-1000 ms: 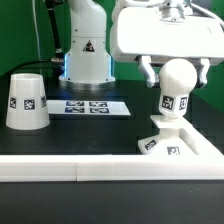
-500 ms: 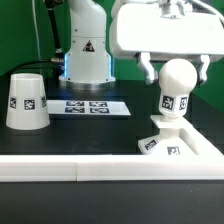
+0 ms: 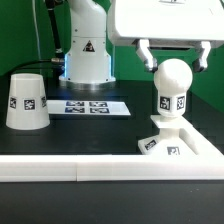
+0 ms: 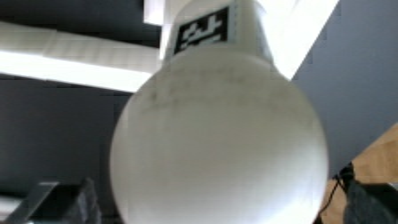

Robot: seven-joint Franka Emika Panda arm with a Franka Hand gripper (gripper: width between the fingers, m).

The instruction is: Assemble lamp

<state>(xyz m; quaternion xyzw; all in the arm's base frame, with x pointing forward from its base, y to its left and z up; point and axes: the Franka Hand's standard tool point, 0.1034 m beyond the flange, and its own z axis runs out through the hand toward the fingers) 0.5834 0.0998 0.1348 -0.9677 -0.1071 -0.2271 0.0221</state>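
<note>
The ball-shaped bulb (image 3: 172, 88) stands upright on its neck in the flat square base (image 3: 178, 143) at the exterior view's right. My gripper (image 3: 175, 62) hangs just above it, open, one finger on each side of the ball's top, and neither finger touches it. The cone-shaped shade (image 3: 27, 101) stands alone on the black table at the exterior view's left. In the wrist view the bulb (image 4: 222, 130) fills the picture, with its tagged neck leading to the base (image 4: 71, 60). The dark fingers (image 4: 54, 202) show only at the corners.
The marker board (image 3: 92, 106) lies on the table between the shade and the base. The arm's own pedestal (image 3: 88, 55) stands behind it. A white rail (image 3: 70, 170) runs along the table's front edge, and a green wall is behind.
My gripper has risen: the fingers were beside the bulb's ball and are now up at its top. The bulb has shifted slightly left; the base and shade have not moved.
</note>
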